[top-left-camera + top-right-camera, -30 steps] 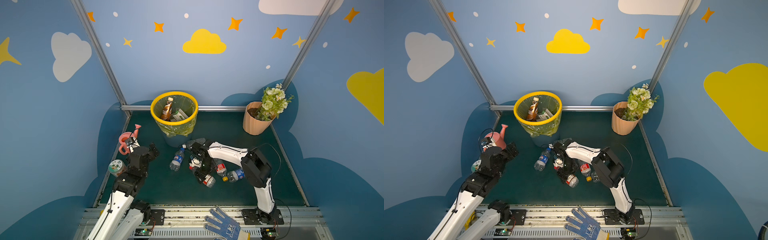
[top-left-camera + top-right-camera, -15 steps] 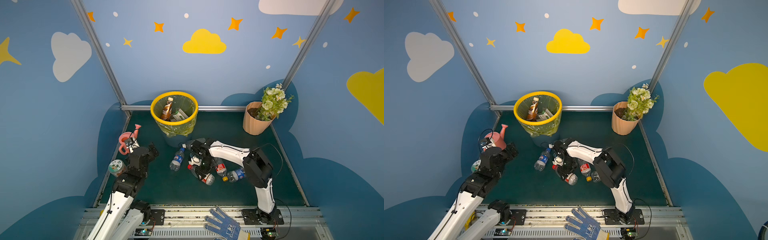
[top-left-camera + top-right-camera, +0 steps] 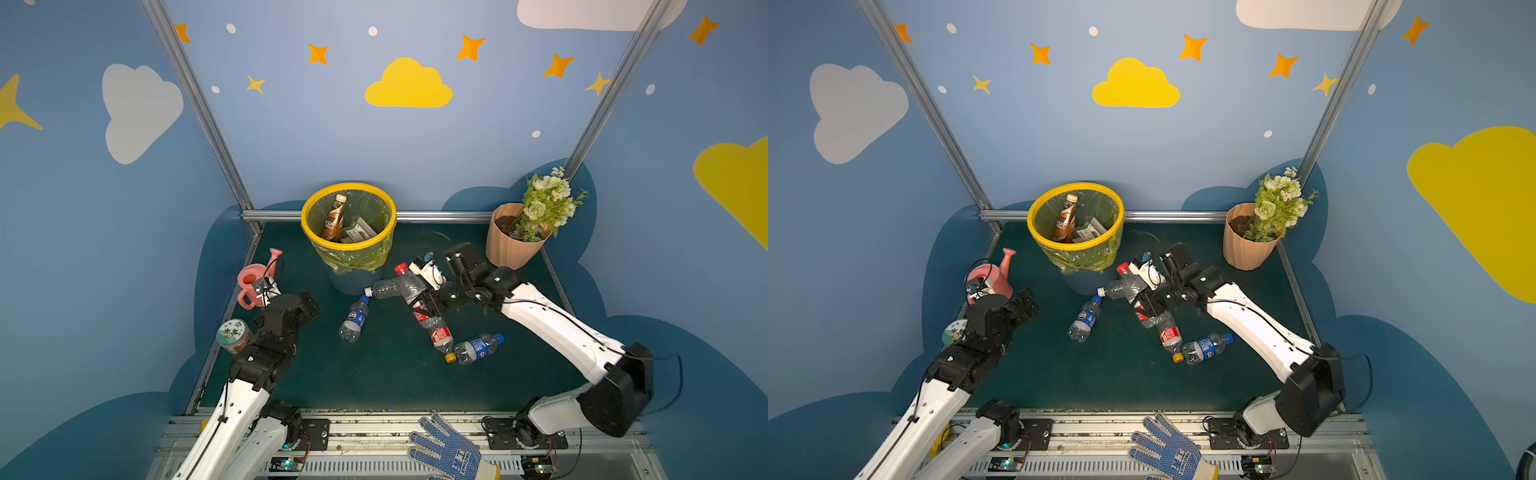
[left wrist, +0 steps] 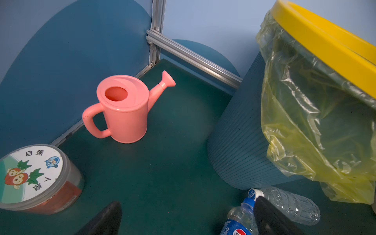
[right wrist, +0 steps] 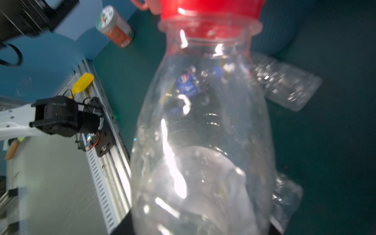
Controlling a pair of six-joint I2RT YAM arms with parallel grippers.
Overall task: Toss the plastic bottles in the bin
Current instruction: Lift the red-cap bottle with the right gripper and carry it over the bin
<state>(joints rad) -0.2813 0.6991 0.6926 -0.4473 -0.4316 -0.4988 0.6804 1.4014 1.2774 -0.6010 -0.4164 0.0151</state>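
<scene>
Right wrist view: clear smooth plastic bottle with red cap (image 5: 203, 122) clamped in right gripper (image 3: 422, 301), arm stretched low beside ribbed blue-grey yellow-rimmed bin (image 3: 306, 218). Left gripper (image 4: 187, 205) spread wide, empty.

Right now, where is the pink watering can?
In both top views the pink watering can stands on the left side, between the bin and the round jar.

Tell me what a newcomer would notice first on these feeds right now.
The yellow-rimmed bin stands back centre, a brown bottle inside it. Front-right of it, the right pincer is shut on a clear red-capped bottle, which fills the right wrist view. More bottles lie on the green mat, and the left pincer hangs open by the pink watering can.
</scene>
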